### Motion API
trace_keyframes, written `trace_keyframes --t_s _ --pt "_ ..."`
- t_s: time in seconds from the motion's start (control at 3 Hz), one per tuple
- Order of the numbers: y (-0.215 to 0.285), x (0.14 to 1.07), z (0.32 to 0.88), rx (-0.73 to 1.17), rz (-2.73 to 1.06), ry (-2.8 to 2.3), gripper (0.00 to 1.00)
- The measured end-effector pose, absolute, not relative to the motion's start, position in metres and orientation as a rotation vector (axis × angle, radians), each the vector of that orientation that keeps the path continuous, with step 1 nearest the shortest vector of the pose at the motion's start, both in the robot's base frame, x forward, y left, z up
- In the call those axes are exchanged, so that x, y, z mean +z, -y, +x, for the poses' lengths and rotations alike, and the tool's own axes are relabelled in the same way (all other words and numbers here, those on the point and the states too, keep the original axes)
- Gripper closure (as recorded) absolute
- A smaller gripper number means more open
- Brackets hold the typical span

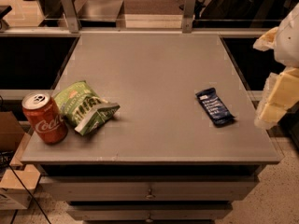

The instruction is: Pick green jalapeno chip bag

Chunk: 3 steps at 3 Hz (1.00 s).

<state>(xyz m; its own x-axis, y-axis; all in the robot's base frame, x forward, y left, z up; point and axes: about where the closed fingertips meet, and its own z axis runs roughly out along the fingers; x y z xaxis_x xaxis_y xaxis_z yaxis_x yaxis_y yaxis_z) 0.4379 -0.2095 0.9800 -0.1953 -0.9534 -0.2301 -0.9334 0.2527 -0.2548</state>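
Note:
The green jalapeno chip bag [84, 107] lies crumpled on the left front part of the grey table [154, 69], its white-edged end pointing right. A red soda can [45, 118] stands upright right beside it on its left, touching or nearly touching. My gripper [276, 97] shows at the right edge of the view as pale yellow and white parts, beyond the table's right edge and far from the bag.
A dark blue flat snack bar wrapper [214, 107] lies on the table's right side, near the gripper. Two metal posts [69, 10] stand at the table's back edge with a rail. Drawers [149, 190] sit under the table front. A cardboard box [11, 181] stands at lower left.

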Motion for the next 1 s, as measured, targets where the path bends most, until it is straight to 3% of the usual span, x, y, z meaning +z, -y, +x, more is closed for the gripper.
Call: trace_keyframes --t_s 0.33,1.0 --pt "0.178 0.983 0.439 0.013 -1.768 -2.068 0.0" --pt "0.06 0.975 0.449 0.319 -1.87 -1.725 0.0"
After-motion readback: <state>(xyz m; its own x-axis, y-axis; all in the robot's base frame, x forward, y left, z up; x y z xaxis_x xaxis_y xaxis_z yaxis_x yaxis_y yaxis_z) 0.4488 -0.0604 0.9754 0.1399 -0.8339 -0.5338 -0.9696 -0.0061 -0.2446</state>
